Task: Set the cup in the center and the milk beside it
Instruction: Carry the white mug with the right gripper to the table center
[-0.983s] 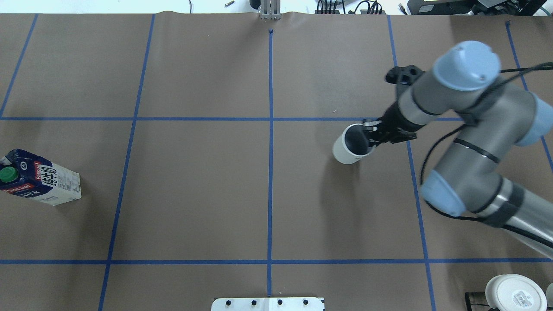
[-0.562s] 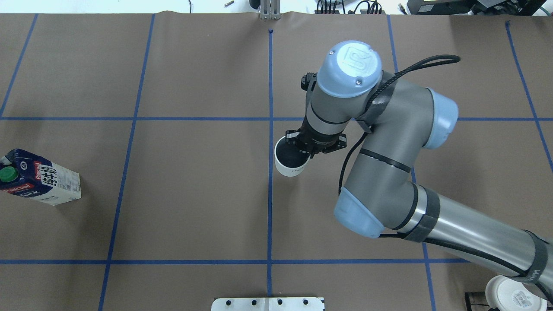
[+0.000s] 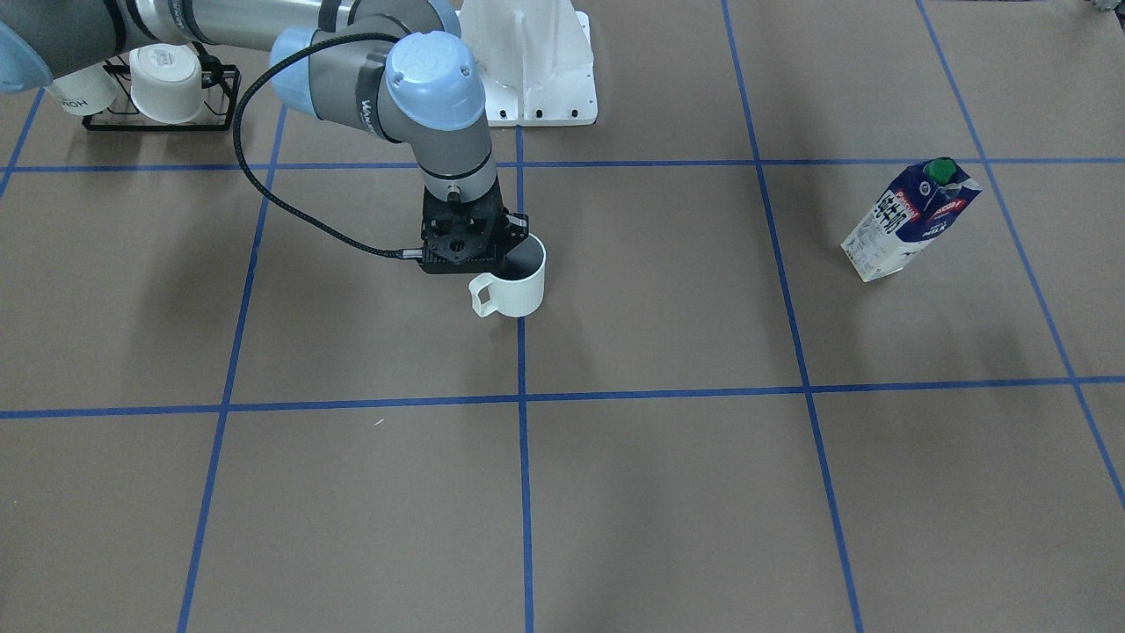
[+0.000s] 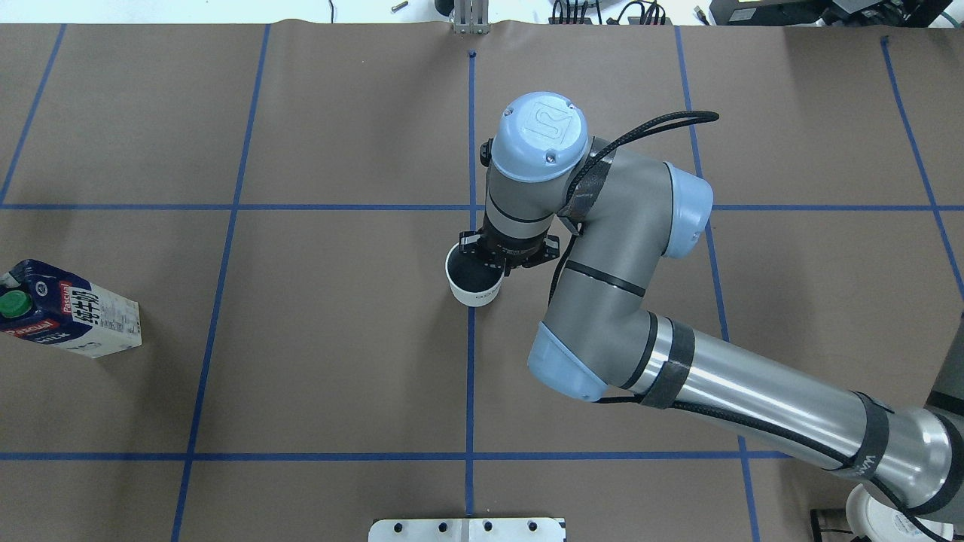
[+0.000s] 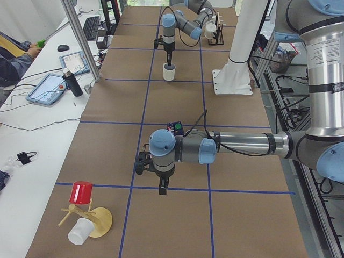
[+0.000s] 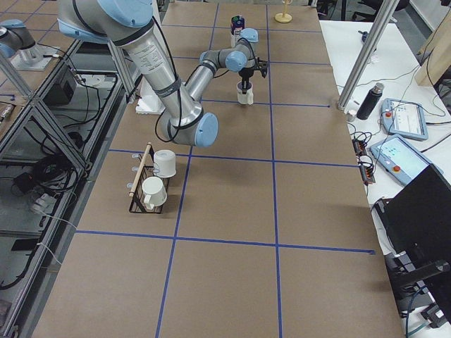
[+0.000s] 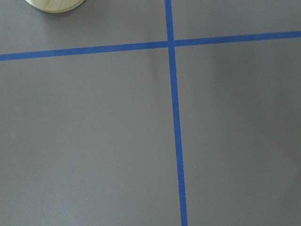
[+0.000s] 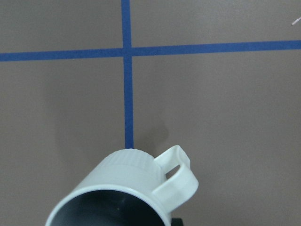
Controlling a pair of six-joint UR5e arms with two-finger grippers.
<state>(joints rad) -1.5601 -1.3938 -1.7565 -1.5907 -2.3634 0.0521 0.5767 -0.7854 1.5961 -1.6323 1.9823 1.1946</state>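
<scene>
At the middle of the table [image 4: 339, 354], we see the right gripper [image 4: 493, 261] clamped on the rim of the cup [image 4: 473, 286], its jaws pinching the white wall on the handle side. We see the cup upright, its dark inside facing up, right over the central blue tape line [image 4: 470, 376] and between the two cross lines of the grid. Its loop handle points toward the operators' side and a little toward the robot's right. We cannot tell whether its base touches the table or hangs just above it. From the right wrist camera we look past the cup's rim and handle onto a tape crossing beyond it.

Well apart from the cup, on the robot's left, we find the milk [image 4: 75, 316] standing upright with its green cap on top.

Farther out on that side, the left gripper [image 5: 163, 188] points straight down above the table. We see it only from the side camera, so we cannot tell whether its pincer is open or closed. Its wrist camera shows us tape lines and the edge of a wooden base [image 7: 54, 4].

Behind the right arm we notice a black rack [image 3: 158, 127] holding two other white mugs [image 3: 167, 83].
</scene>
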